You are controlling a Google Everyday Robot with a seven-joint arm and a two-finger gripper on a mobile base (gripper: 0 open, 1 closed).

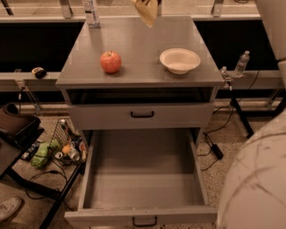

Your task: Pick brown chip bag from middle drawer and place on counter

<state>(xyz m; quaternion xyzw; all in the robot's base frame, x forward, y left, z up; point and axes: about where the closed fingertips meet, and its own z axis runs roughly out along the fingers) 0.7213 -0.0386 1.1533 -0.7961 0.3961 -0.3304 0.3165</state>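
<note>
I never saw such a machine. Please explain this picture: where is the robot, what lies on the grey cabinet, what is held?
One camera looks down at the cabinet from its front. The pale shape at the right is probably part of the robot. On the counter lie an apple and a bowl. The middle drawer stands open, empty. At the top edge the chip bag hangs above the counter; the gripper is out of view above it, presumably holding it.
</note>
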